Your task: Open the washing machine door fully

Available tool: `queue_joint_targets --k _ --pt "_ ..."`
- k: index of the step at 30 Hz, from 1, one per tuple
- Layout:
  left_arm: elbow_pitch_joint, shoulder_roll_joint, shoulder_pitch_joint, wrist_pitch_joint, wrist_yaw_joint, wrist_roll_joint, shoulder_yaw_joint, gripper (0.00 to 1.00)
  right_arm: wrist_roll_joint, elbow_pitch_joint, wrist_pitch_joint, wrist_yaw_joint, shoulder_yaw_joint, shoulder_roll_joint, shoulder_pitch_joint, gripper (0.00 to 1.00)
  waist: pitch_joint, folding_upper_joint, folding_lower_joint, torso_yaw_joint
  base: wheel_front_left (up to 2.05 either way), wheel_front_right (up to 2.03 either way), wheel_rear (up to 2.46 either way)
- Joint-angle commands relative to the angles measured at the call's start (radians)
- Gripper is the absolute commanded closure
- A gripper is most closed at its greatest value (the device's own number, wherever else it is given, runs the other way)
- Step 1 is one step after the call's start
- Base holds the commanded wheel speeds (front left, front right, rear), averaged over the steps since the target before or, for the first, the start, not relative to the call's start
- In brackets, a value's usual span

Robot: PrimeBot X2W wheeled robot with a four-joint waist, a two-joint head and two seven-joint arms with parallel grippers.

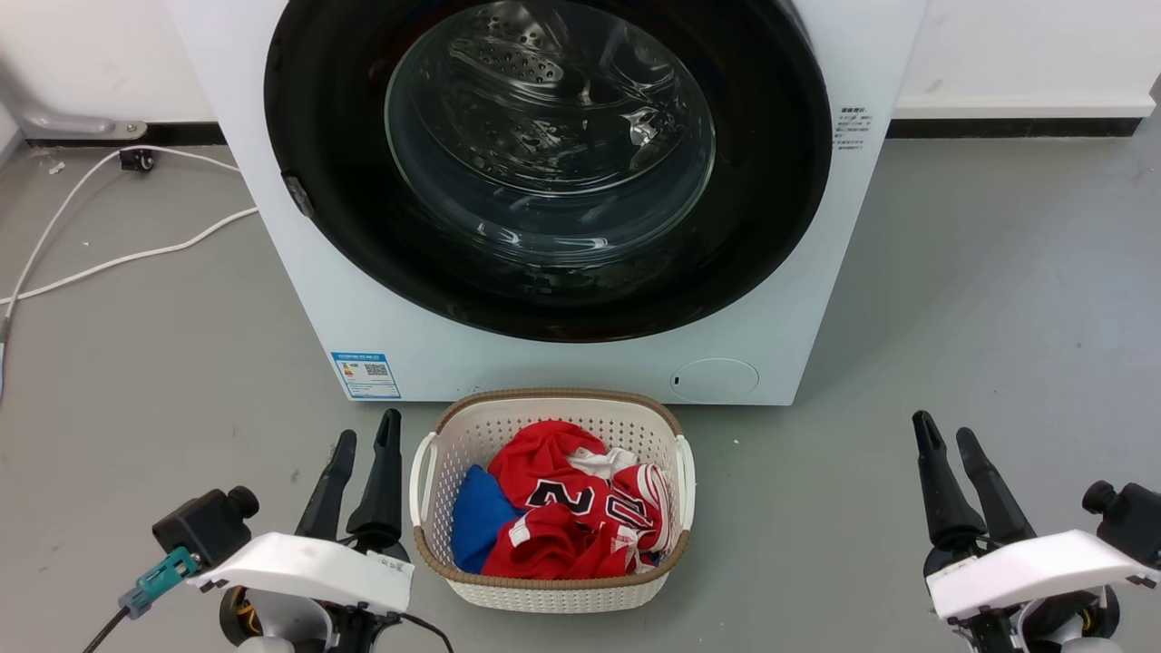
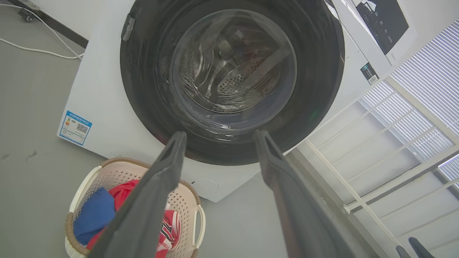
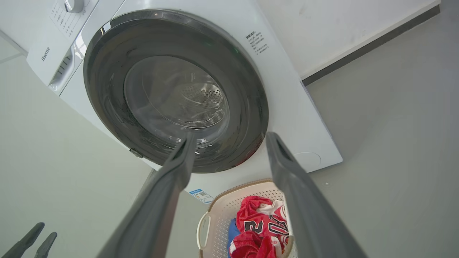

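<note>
- washing machine door (image 1: 549, 163) is shut, flush on the front of the washing machine (image 1: 544, 372), drum visible through the glass. Task not started, by my read.
- left hand (image 1: 367, 426) is low at my left, fingers spread, pinching nothing. The left wrist view shows a clear gap, aimed up at the door's lower rim.
- right hand (image 1: 942, 426) is low at my right, fingers also apart, empty.
- Key relation: the door lies ahead of and above both hands, well apart from either. The left hand is nearer the door's centre line; the right hand stands out past the machine's right edge.
- small grey tab (image 1: 297, 195) on the door's left rim, on the left hand's side. Latch or hinge, I cannot tell.
- laundry basket (image 1: 558, 395) of red and blue clothes sits on the floor just before the machine, between the hands. I judge any reach must go over or round it.
</note>
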Motion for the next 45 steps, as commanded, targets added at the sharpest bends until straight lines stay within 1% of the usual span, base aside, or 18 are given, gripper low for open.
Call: queue_joint_targets --k 1,17,31,45 --pt "-0.011 0.011 -0.010 -0.013 -0.002 0.044 -0.003 0.00 -0.046 -0.021 -0.010 0.001 0.004 -0.003 -0.010 0.00 0.000 0.0000 0.0000 0.001 0.00 0.00 0.00" --pt "0.003 0.022 -0.011 -0.060 -0.002 0.249 -0.033 0.00 -0.267 -0.038 -0.020 0.002 0.015 -0.002 -0.003 0.00 -0.004 0.0000 0.0000 0.005 0.00 0.00 0.00" --pt "0.014 0.025 -0.015 -0.092 -0.003 0.380 -0.050 0.00 -0.399 -0.045 -0.031 0.002 0.019 0.003 0.007 0.00 -0.003 0.0000 0.0000 0.007 0.00 0.00 0.00" --pt "0.033 0.021 -0.024 -0.124 0.004 0.509 -0.048 0.00 -0.524 -0.049 -0.043 0.002 0.018 0.011 0.018 0.00 -0.002 0.0000 0.0000 0.010 0.00 0.00 0.00"
